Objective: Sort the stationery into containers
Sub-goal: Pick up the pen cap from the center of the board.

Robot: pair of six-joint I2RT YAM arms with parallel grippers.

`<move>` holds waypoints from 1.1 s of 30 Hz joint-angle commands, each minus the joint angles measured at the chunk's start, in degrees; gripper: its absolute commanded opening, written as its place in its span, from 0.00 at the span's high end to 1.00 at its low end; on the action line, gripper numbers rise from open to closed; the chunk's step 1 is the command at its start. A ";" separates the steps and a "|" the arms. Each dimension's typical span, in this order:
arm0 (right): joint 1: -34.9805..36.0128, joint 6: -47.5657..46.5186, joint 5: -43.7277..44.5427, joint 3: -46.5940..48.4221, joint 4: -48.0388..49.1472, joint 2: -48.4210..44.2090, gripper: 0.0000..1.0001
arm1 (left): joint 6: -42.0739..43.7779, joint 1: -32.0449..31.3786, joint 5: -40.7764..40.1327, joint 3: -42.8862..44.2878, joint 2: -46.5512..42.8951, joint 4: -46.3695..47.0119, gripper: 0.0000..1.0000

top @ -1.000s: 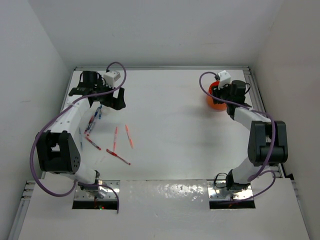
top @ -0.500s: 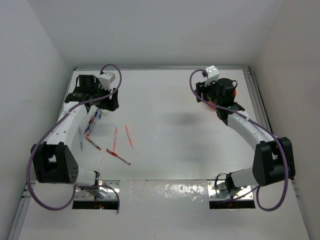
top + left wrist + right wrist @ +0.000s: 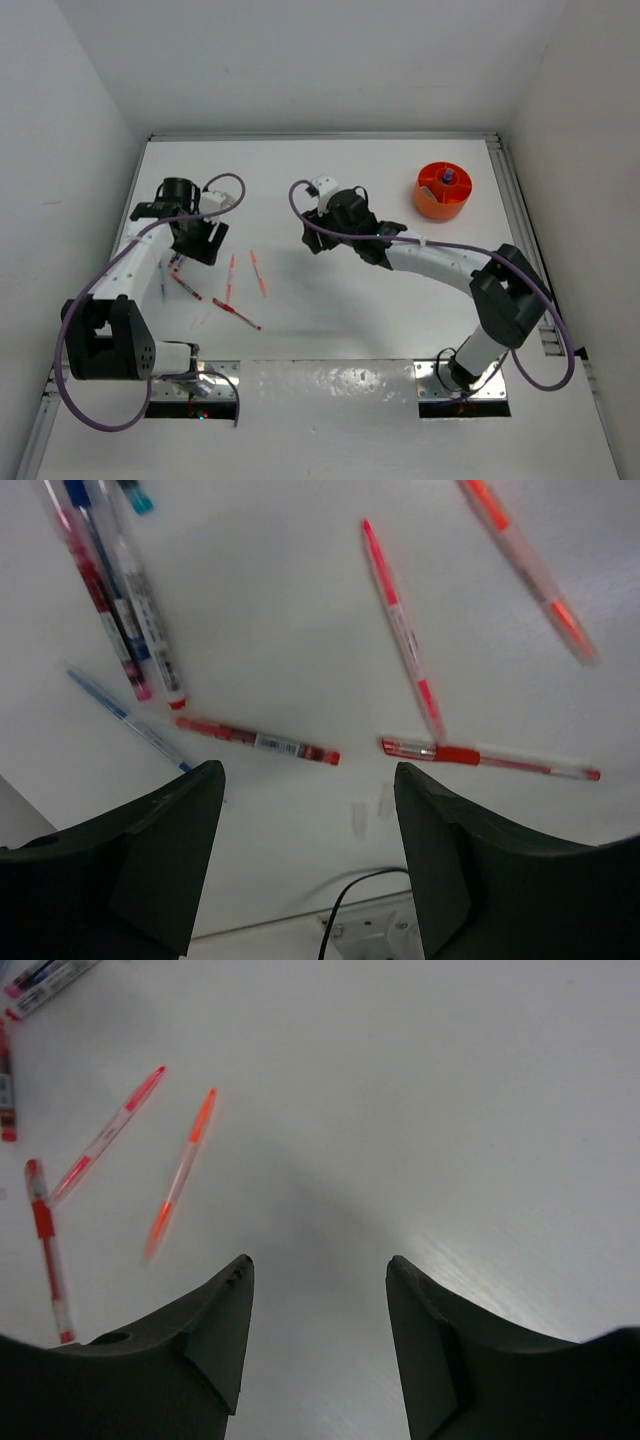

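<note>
A: Where are the pens (image 3: pixel 231 278)?

B: They lie on the table (image 3: pixel 350 300), over on the left side. The dark red pen (image 3: pixel 258 741) is just in front of the left pincer (image 3: pixel 305 770). The blue-and-white pens (image 3: pixel 150 640) lie in a bunch, touching each other.

A: Is the left pincer holding one?

B: No. Its fingers are wide apart with nothing between them. The right pincer (image 3: pixel 318 1260) is wide and bare too. It faces the orange pen (image 3: pixel 180 1175).

A: And the tub?

B: The orange tub (image 3: pixel 440 208) sits far off at the back right. A small thing with a blue top stands in it. It looks like the little bottle (image 3: pixel 447 178).

A: How can a pincer grab a pen well?

B: I think it should choose a pen that lies alone, not one in the bunch. Put one finger on each side of the pen's middle. Go down to the table, squeeze softly, then lift straight up. A grab near one end may let the pen tip.
</note>
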 commanded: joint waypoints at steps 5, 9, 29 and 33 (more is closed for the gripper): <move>6.77 2.32 2.37 2.52 -0.38 0.90 0.44 | 7.19 0.37 -2.05 -5.38 -5.13 -5.44 0.41; 8.19 3.37 3.16 0.68 -0.03 0.90 0.44 | 15.25 0.02 -1.00 -8.72 -9.01 -7.55 0.54; 8.63 6.80 7.03 -12.07 4.63 -3.06 0.44 | 14.50 -12.64 -8.64 -22.00 -7.60 -1.22 0.50; 8.63 6.80 7.11 -12.51 4.63 -2.09 0.44 | 14.50 -13.61 -8.20 -21.47 -7.26 -2.01 0.56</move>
